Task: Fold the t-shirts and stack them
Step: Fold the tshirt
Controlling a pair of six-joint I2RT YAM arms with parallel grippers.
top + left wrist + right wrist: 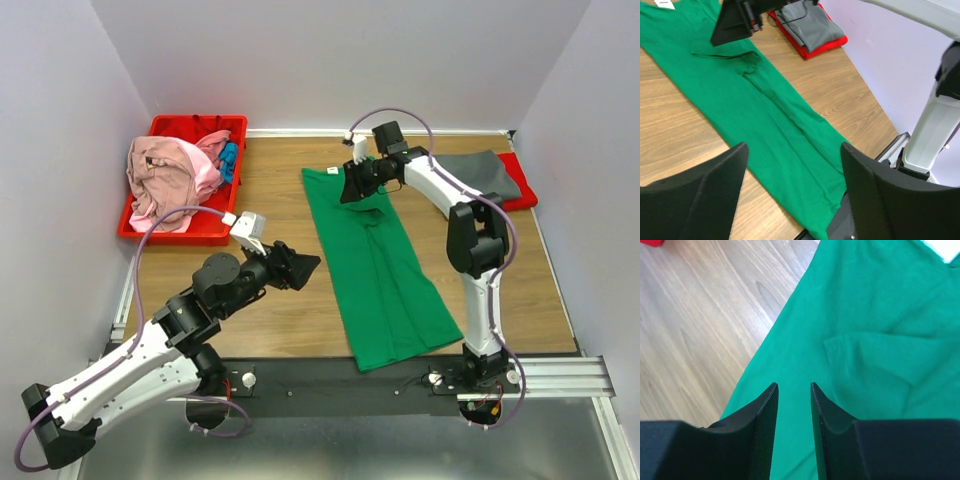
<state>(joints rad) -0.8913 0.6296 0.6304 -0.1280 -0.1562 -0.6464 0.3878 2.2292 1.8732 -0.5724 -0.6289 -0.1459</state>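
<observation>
A bright green t-shirt [375, 260] lies as a long folded strip across the middle of the wooden table, its white neck label [664, 4] at the far end. It also shows in the left wrist view [780, 125] and the right wrist view [880, 315]. My right gripper [350, 188] hovers over the shirt's far part, its jaws a narrow gap apart with nothing between them [792, 385]. My left gripper [308, 268] is wide open and empty [794, 145], left of the shirt's middle. A folded dark grey t-shirt [490, 172] lies at the far right.
The grey shirt rests on a folded red cloth [522, 190]. A red bin [190, 125] at the far left holds a crumpled pink shirt [165, 175] and a blue one [230, 160]. A black and metal rail [400, 375] runs along the near edge. White walls enclose the table.
</observation>
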